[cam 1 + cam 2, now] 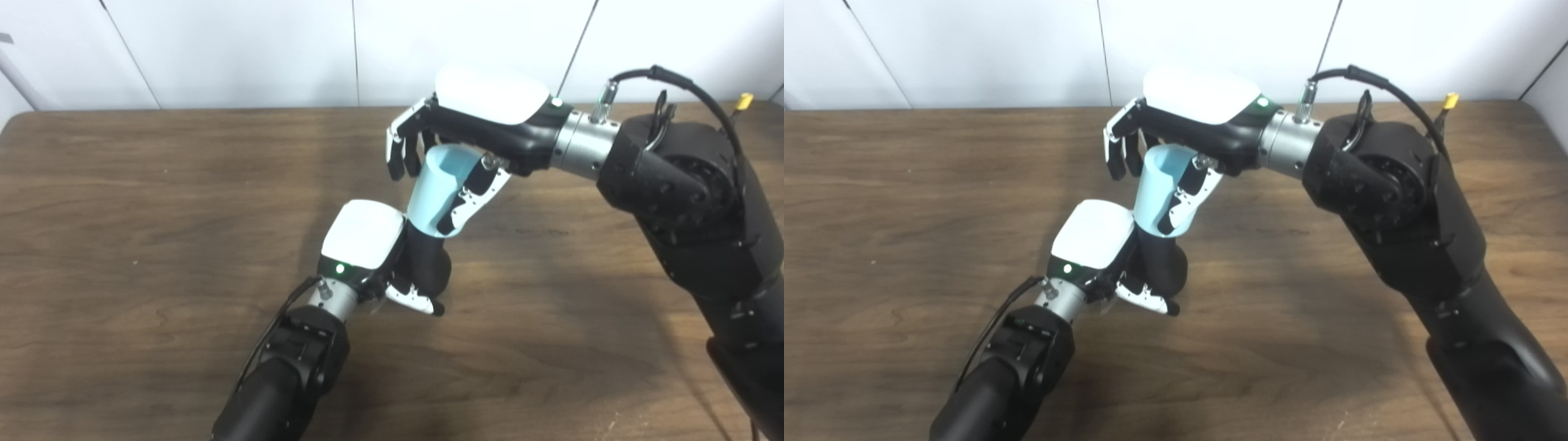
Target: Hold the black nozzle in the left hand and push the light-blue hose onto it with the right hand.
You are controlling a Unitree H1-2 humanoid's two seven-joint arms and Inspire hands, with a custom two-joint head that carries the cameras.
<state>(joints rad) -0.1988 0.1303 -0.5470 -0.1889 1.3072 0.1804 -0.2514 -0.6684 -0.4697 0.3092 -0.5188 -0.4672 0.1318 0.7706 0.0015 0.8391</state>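
My left hand point(373, 251) is shut on the black nozzle point(425, 263), holding it upright above the middle of the table. The light-blue hose point(438, 193), a short wide tube with its open end up, sits on top of the nozzle and tilts slightly to the right. My right hand point(456, 138) reaches in from the right and holds the hose, thumb on its near side and fingers point(1118, 150) curled over its far upper rim. The nozzle's upper end is hidden inside the hose.
The brown wooden table point(153, 214) spreads around both hands. A white panelled wall point(245, 49) runs behind its far edge. My right arm point(1396, 202) with a black cable looped over its wrist fills the right side.
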